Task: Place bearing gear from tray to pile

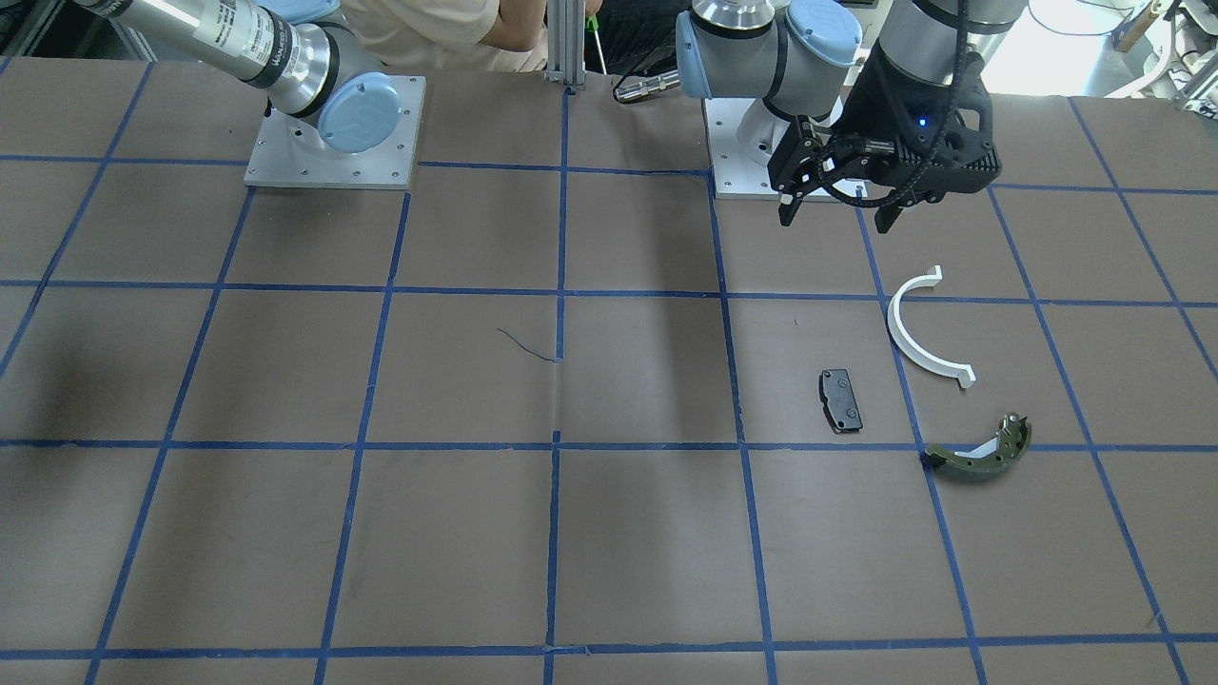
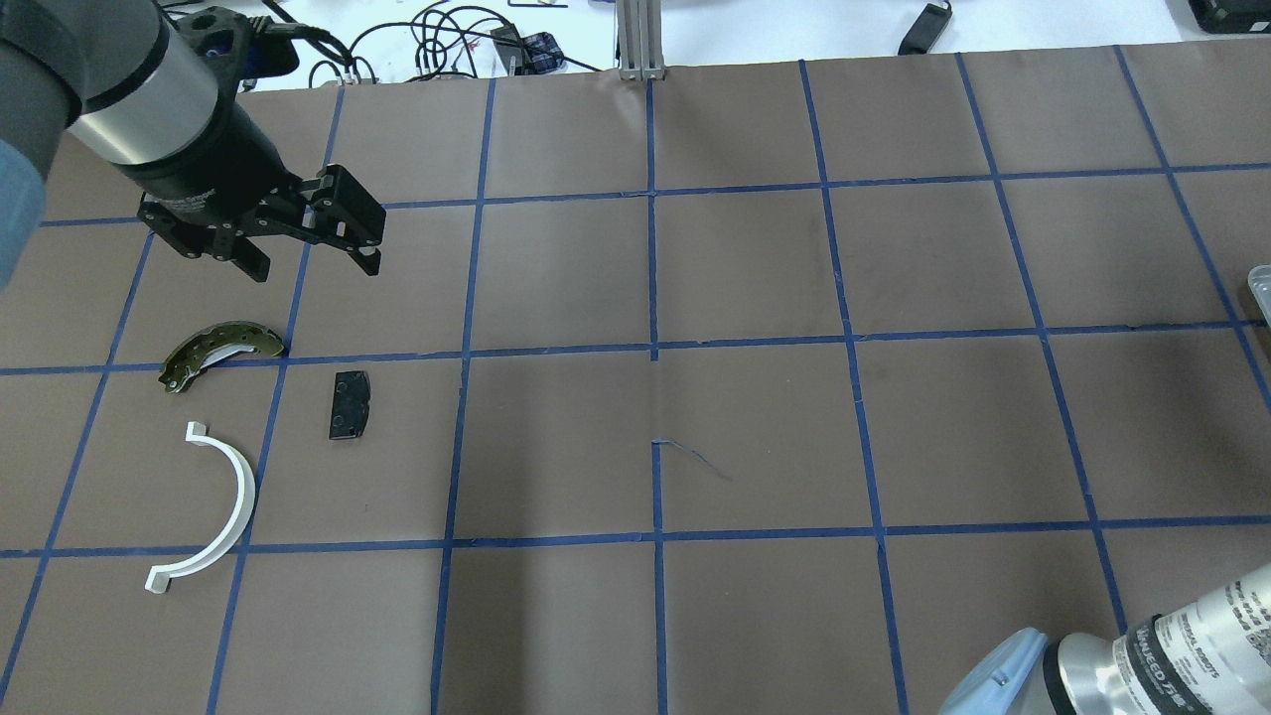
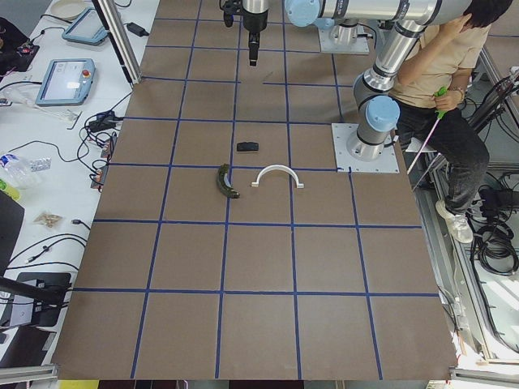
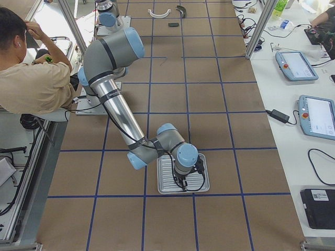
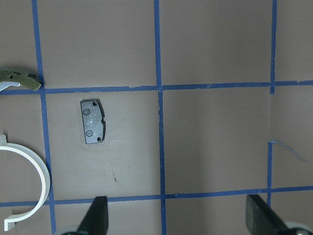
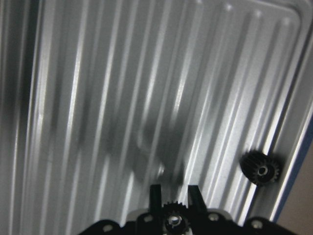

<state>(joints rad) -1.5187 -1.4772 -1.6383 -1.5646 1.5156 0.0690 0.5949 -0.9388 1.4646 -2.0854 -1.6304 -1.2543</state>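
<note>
My right gripper (image 6: 174, 201) is over the ribbed metal tray (image 6: 98, 98), shut on a small black bearing gear (image 6: 173, 219). A second black gear (image 6: 260, 167) lies by the tray's right rim. In the exterior right view the tray (image 4: 165, 188) sits under the right arm. The pile lies far off on my left: a black pad (image 2: 350, 404), a white half-ring (image 2: 233, 497) and an olive-green shoe (image 2: 220, 348). My left gripper (image 2: 313, 263) hangs open and empty above the table beyond the pile. The left wrist view shows the pad (image 5: 93, 121) below it.
A person (image 4: 31, 68) sits beside the robot bases. A metal frame post (image 2: 640, 40) stands at the table's far edge. Side tables with tablets (image 4: 314, 117) and cables flank the table. The tray's corner (image 2: 1259, 288) shows at the overhead view's right edge.
</note>
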